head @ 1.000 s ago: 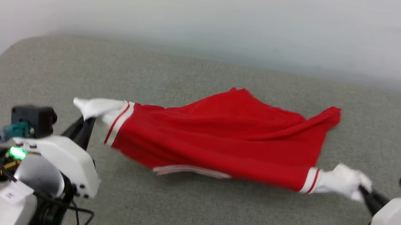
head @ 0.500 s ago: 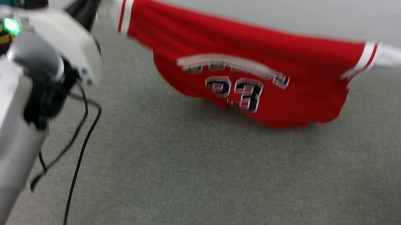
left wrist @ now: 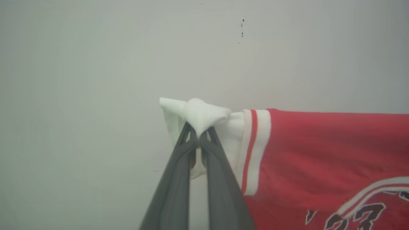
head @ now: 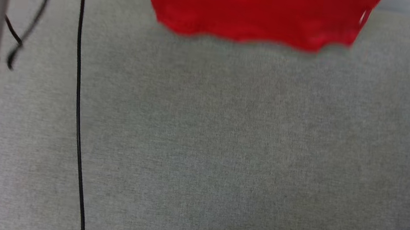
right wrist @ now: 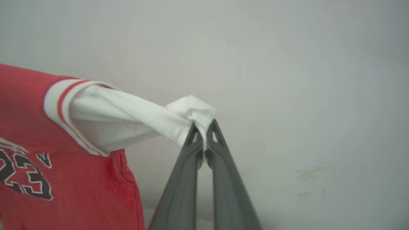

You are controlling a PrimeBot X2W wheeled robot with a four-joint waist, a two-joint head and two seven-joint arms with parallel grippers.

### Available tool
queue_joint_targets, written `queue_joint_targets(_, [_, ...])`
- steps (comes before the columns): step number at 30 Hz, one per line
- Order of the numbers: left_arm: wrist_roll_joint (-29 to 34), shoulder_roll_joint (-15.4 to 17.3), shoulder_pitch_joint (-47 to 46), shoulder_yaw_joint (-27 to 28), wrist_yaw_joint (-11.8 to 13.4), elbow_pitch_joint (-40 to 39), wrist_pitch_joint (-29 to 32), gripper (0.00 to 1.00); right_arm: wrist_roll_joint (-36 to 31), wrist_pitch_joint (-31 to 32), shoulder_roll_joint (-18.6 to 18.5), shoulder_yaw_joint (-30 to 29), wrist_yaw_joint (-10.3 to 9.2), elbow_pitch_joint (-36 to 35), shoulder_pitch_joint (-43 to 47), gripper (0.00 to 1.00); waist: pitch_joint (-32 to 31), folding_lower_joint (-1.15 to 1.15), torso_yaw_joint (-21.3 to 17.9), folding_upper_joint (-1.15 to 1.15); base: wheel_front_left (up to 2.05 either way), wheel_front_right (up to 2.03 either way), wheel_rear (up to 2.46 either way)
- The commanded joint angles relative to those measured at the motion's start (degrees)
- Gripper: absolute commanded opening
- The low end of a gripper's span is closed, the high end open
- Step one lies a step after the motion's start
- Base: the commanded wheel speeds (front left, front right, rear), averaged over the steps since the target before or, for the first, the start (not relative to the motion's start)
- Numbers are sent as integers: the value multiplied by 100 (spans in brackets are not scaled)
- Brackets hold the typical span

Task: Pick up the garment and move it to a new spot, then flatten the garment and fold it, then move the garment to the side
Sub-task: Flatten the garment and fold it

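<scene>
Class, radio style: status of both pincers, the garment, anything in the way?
Left pincer shut on garment. Right pincer shut on garment. Garment hangs stretched between them. Black cable dangles left, apart.

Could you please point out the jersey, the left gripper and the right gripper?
jersey (head: 256,10): head view, red body above hem
left gripper (left wrist: 198,131): left wrist view, between fingertips
right gripper (right wrist: 203,127): right wrist view, between fingertips

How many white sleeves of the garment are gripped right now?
2. One white sleeve is pinched by the left gripper; the other sleeve is pinched by the right gripper. The garment hangs between them.
</scene>
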Motion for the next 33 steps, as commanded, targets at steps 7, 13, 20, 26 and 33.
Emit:
queue_joint_targets(7, [119,143,-1147,136,-109,728,-703,0,-139,-542,-11,294,-11,985,-1419,0,759,-2,-225,0,0,0,0])
queue_joint_targets(13, [100,70,-1353,93,-217,1345,-993,0,-151,-863,177,547,-11,1760,-1868,0,1099,-2,-223,0,0,0,0])
queue_joint_targets(20, [-83,-146,-1034,86,-419,2259,-1340,0,34,-1225,554,783,-10,2800,-1834,0,1307,-2,-180,0,0,0,0])
queue_joint_targets(26, [-371,-465,-592,112,-596,3041,-1507,0,329,-1386,759,906,-9,3686,-1482,0,1325,-2,-116,0,0,0,0])
queue_joint_targets(33, [-872,-760,311,247,-724,3511,-1649,0,916,-1480,720,1117,-9,4151,-449,0,964,-2,6,0,0,0,0])
